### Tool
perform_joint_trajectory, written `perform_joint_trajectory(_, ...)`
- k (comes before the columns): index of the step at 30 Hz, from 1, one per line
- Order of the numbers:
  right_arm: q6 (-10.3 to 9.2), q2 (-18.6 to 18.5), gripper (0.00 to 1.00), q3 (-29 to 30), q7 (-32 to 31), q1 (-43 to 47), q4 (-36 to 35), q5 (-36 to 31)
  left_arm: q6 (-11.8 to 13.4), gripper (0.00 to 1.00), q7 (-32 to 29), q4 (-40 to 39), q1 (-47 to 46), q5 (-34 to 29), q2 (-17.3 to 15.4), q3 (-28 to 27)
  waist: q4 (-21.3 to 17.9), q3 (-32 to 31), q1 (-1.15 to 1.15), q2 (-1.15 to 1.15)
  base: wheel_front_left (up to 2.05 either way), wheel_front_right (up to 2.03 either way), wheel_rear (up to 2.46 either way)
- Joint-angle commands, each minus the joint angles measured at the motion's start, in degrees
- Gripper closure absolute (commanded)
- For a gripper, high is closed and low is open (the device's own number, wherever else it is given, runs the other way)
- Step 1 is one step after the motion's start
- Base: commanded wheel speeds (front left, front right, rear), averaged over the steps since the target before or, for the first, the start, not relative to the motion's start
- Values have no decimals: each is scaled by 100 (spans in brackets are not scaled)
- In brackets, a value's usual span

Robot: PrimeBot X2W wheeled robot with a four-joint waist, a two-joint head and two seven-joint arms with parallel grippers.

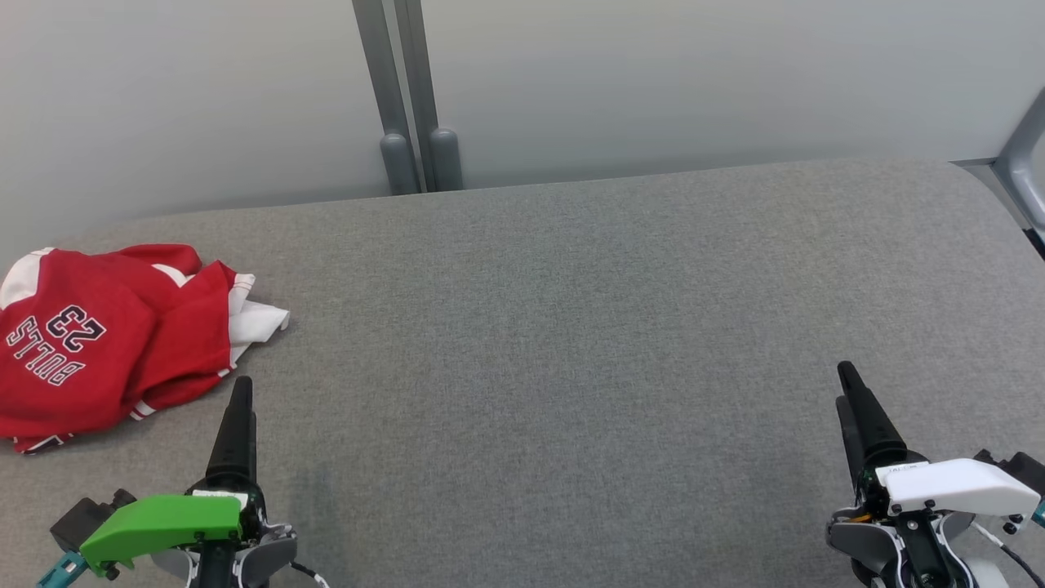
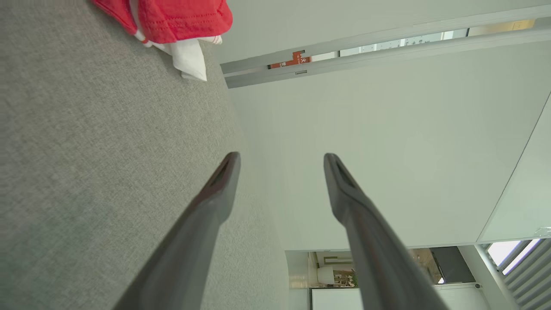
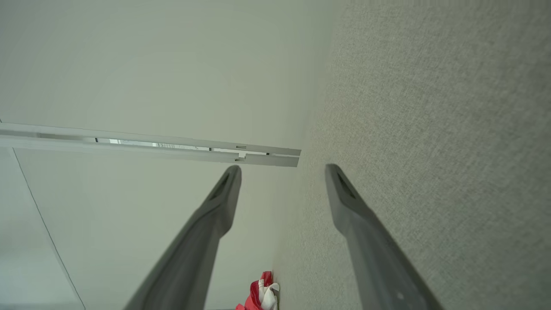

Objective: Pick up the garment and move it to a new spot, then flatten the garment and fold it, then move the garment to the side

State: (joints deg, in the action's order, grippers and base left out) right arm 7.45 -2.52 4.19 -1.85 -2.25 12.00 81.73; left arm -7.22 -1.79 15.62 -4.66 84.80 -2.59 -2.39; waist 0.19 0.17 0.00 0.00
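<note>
Garment (image 1: 106, 343) crumpled at table (image 1: 571, 327) left (looks unfolded); left gripper (image 2: 282, 157), right gripper (image 3: 283, 168) both spread, empty. Apparently nothing done yet.

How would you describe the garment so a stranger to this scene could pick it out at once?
Find the broad grey fabric surface before the pale wall, and follow it to its left end. There, just beyond the left pincer, lies a crumpled jersey. It is bright red with white trim and printed BULLS 23, against plain grey all round.

Office, pale partition panels (image 1: 694, 82), metal posts (image 1: 406, 90)
</note>
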Motion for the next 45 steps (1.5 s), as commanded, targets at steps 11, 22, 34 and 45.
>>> perform_joint_trajectory(11,1,-222,0,-157,306,115,-455,-1956,100,0,302,-140,5,-1544,-81,112,56,-16,0,0,0,0,0)
perform_joint_trajectory(22,2,-378,0,-317,533,227,-661,-3108,121,0,526,-228,107,-2927,-105,180,89,-32,0,0,0,0,0)
perform_joint_trajectory(34,3,-437,0,-466,760,353,-732,-4182,68,0,756,-205,203,-4173,-161,344,103,-38,0,0,0,0,0)
perform_joint_trajectory(45,3,-458,0,-510,938,461,-778,-4954,65,0,933,-180,301,-5027,-248,386,132,-75,0,0,0,0,0)
